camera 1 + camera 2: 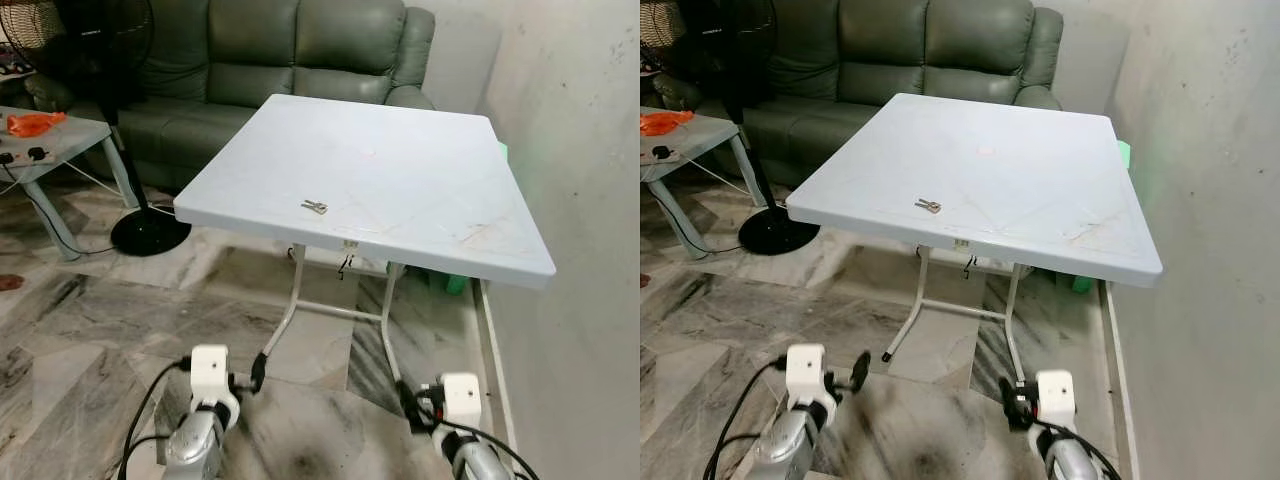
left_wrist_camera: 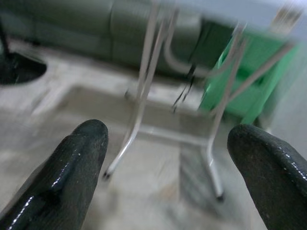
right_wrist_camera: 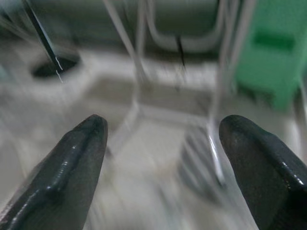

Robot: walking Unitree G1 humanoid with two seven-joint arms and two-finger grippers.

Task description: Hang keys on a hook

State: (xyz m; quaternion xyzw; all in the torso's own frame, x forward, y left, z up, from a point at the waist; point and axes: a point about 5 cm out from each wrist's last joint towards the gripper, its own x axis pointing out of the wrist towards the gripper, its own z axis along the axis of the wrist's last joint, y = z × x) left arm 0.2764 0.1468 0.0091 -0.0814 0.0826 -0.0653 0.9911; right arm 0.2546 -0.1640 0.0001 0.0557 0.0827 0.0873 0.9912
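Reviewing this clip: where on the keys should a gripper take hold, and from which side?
The keys lie flat near the table's front edge, too small to tell ring from blades. Probably best to come straight down from above, fingers straddling the bunch's narrow width and pinching its middle.

A white folding table (image 1: 400, 170) was set on marbled floor (image 1: 90, 340) beside a plaster wall (image 1: 580, 150); 1 green sofa (image 1: 300, 50) was placed behind.

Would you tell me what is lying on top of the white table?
A small set of keys lies near the front edge of the white table. Nothing covers them; a small hook can be seen.
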